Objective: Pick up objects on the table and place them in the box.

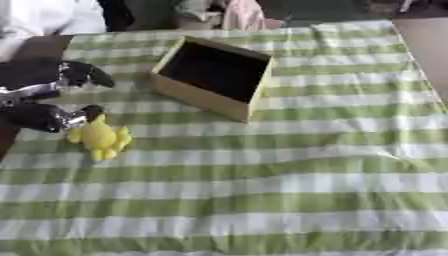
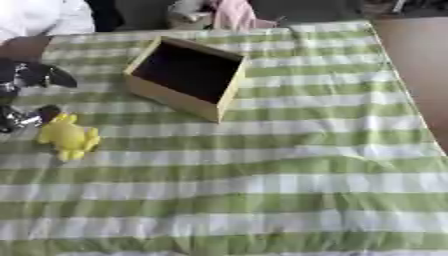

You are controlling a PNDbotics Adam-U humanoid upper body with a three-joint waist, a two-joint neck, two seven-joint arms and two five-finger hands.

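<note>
Green-striped cloth point(image 1: 289, 190) bare up front; left hand point(image 1: 44, 100) spread wide beside yellow toy point(image 1: 101, 137); box point(image 1: 214, 77) well apart.

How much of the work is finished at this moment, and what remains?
Nothing looks done yet: the box shows only a dark inside, with no object visible in it. In hand: the left hand is open beside the yellow toy, fingertips at its top, not lifting it. Left to do: grasp the toy and put it in the box.

the left hand point(image 1: 52, 95) is glossy black, with silver metal joints showing.
</note>
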